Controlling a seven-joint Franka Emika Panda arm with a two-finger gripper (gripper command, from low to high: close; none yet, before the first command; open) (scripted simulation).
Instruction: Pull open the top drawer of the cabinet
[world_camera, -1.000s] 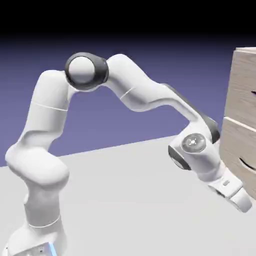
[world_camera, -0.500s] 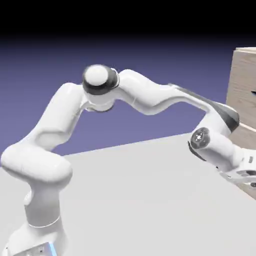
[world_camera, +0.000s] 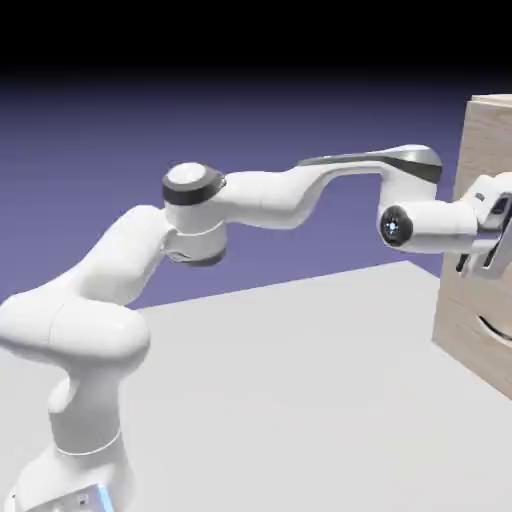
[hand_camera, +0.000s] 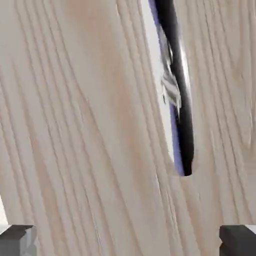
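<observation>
Although the white robot arm's hand is already level with the upper part of the tall pale wood-grain cabinet (world_camera: 490, 130) at the exterior view's right edge, its two grey fingers (hand_camera: 18, 241) stand wide apart with nothing between them. In the hand view the pale wood-grain front panel of the top drawer (hand_camera: 85, 125) fills the picture, so the hand is close to it and facing it squarely. The small dark curved metal handle (hand_camera: 177, 95) lies above the fingers and off toward the right-hand one, not centred between the two. Its long axis runs nearly top to bottom in that view, roughly crosswise to the line joining the fingertips, which looks a fair orientation for closing across the bar. The coming move therefore seems to turn on shifting the hand toward the handle until the bar sits midway between the fingers, then advancing. Whether any finger touches the wood I cannot tell. The grey counter (world_camera: 300, 380) below is bare.
</observation>
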